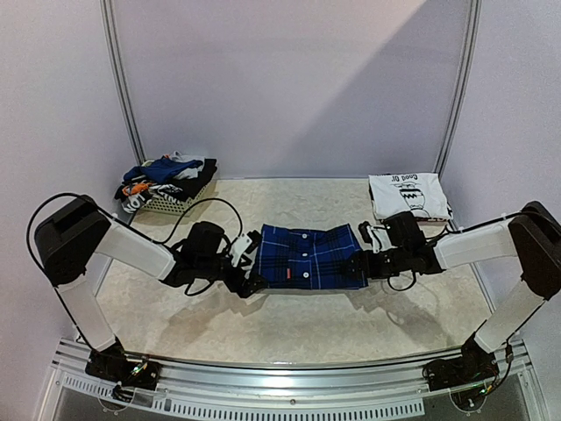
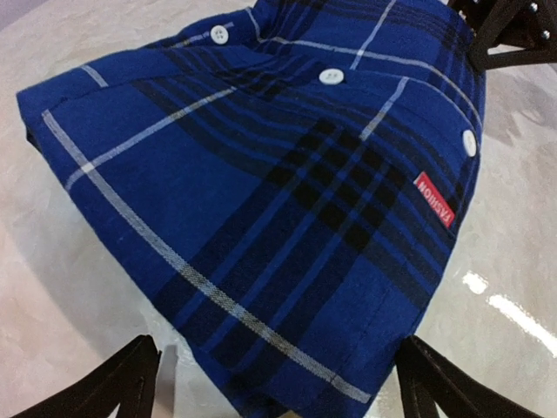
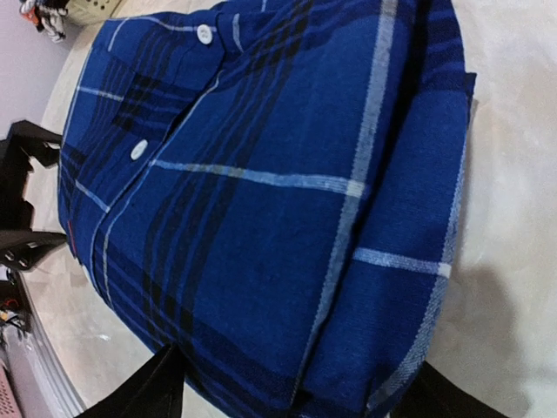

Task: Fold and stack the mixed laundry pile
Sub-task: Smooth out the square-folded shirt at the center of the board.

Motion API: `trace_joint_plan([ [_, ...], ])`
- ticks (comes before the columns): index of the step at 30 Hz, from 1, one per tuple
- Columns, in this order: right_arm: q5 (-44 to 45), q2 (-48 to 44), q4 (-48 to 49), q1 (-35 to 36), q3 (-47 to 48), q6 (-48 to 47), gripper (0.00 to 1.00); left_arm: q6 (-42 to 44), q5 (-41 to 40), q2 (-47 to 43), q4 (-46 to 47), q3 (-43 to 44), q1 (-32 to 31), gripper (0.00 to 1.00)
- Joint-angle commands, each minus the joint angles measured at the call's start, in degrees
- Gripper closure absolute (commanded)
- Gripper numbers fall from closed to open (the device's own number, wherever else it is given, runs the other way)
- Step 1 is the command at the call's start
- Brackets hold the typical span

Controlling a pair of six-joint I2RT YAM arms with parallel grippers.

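while lying folded at the middle of the pale table (image 1: 289,324), shows buttons up: blue-and-black plaid shirt (image 1: 307,256). back right, folded white printed tee (image 1: 408,195). back left, laundry pile (image 1: 166,175) heaped in white basket (image 1: 175,207). left gripper (image 1: 252,279) and right gripper (image 1: 360,263) both spread wide, straddling opposite shirt edges.

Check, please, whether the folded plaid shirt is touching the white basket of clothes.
Apart. The top external view shows the plaid shirt lying mid-table, with a stretch of bare table between it and the white basket at the back left.
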Motion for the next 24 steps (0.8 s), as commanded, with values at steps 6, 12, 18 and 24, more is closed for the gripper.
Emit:
trace_joint_plan([
  [6,-6.4,1.5,6.5,-0.3,-1.2,1.0,0.57,-0.8,6.2,3.6,10.2,1.0,0.7,0.35],
  [12,-10.0,2.7,9.2,-0.3,-1.6,3.2,0.96,-4.4,9.8,3.8,12.0,1.6,0.4,1.00],
  [18,-6.7,-3.2,3.7,-0.3,-3.3,7.4,1.00,-11.6,6.2,-6.3,4.4,-0.3,-1.5,1.00],
  [24,0.7,-7.8,1.6,-0.1,-3.9,10.3,1.00,-17.4,-3.4,-11.9,-9.8,2.3,-5.4,1.00],
])
